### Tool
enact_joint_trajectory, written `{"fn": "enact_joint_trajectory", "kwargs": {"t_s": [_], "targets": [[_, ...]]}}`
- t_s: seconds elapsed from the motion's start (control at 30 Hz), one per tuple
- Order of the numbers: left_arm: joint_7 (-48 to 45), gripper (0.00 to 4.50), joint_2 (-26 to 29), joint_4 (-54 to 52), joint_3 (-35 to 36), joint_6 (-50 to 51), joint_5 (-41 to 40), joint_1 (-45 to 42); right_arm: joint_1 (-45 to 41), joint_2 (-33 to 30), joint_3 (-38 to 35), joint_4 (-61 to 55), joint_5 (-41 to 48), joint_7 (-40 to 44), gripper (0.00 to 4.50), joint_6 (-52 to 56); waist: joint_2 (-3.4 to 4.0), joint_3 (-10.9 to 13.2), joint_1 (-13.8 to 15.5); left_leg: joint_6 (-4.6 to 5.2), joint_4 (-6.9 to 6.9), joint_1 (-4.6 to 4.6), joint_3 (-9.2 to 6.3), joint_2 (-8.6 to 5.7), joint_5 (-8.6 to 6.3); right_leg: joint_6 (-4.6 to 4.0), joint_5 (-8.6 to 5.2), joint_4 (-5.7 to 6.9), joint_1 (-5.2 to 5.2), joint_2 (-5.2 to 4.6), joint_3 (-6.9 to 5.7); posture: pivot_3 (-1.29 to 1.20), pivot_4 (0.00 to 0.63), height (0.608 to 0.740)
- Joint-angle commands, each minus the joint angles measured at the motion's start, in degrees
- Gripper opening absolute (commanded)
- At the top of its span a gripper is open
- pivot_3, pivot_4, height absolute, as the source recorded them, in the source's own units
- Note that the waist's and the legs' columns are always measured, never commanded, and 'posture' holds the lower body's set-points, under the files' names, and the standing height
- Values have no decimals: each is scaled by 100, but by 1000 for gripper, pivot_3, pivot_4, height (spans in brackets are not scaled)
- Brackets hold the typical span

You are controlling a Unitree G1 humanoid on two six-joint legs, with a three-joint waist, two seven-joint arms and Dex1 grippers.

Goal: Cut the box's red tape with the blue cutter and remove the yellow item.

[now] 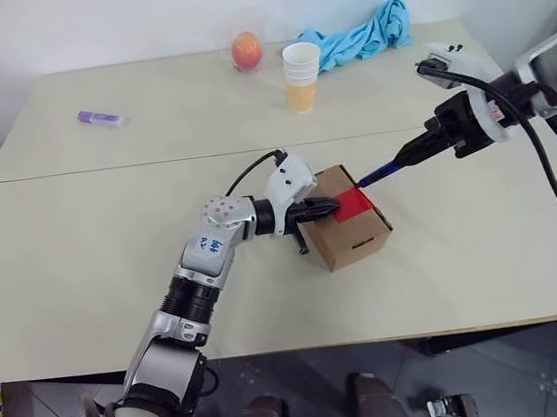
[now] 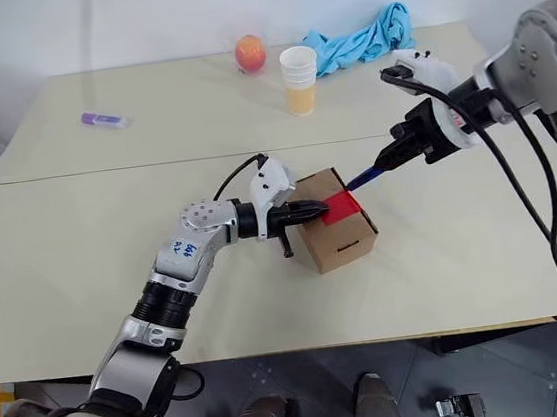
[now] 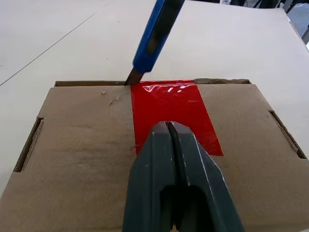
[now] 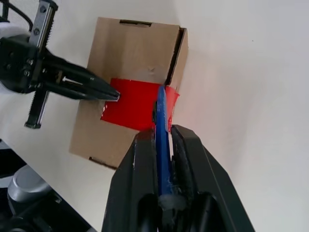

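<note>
Nearest to us, our left gripper [image 1: 330, 205] has its fingers pressed together, tips planted on the red tape [image 3: 175, 110] on the box [image 1: 354, 232] top. We read that as bracing the carton so it won't skid under the blade.

The box sits mid-table, just past the near table's centre, at about 3 o'clock from our left wrist. Slot cut-outs show on its near face and side edges. The lid is still taped down; the yellow item is presumably inside, unseen.

From 2 o'clock of the box, our right gripper [image 2: 400, 150] comes in angled downward, fingers pinching the blue cutter [image 1: 383, 169] along its shaft. The cutter's dark tip meets the far edge of the tape, right where the lid seam is, in the left wrist view. The tape looks uncut so far; the step in hand is the start of the slice.

Room: bare table [image 1: 84, 271] all round the box, so the blade path toward us runs into our own left fingertips. That's the risk.

Farther back, well apart: a purple marker [image 1: 101, 117] at 10 o'clock, an orange-red fruit [image 1: 246, 50], a white cup [image 1: 302, 75], and a blue cloth [image 1: 364, 34] at 12 to 1 o'clock near the far edge.
</note>
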Motion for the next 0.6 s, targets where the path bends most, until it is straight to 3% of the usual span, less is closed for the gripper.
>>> {"fn": "enact_joint_trajectory", "kwargs": {"t_s": [0.03, 0.33, 0.6], "targets": [[11, 27, 3, 133, -184, 160, 143, 107, -385, 259, 183, 370, -19, 219, 182, 22, 0, 0, -2, 0, 0, 0, 0, 0, 0, 0, 0, 0, 0, 0, 0, 0, 150, 740], [33, 27, 104, 142, -238, 228, 226, 131, -1044, 257, 1444, 462, -183, 1207, 182, 22, 5, -3, -3, -2, -1, 0, -2, 0, -1, -2, 1, 0, -1, 2, -3, 0, 150, 740], [70, 27, 101, 101, -282, 295, 239, 186, -1336, 194, 2118, 456, -479, 1925, 182, -20, 5, -3, 0, -2, 0, 0, -2, -1, -1, -2, 1, 0, -1, 1, -3, 0, 150, 740]]}}
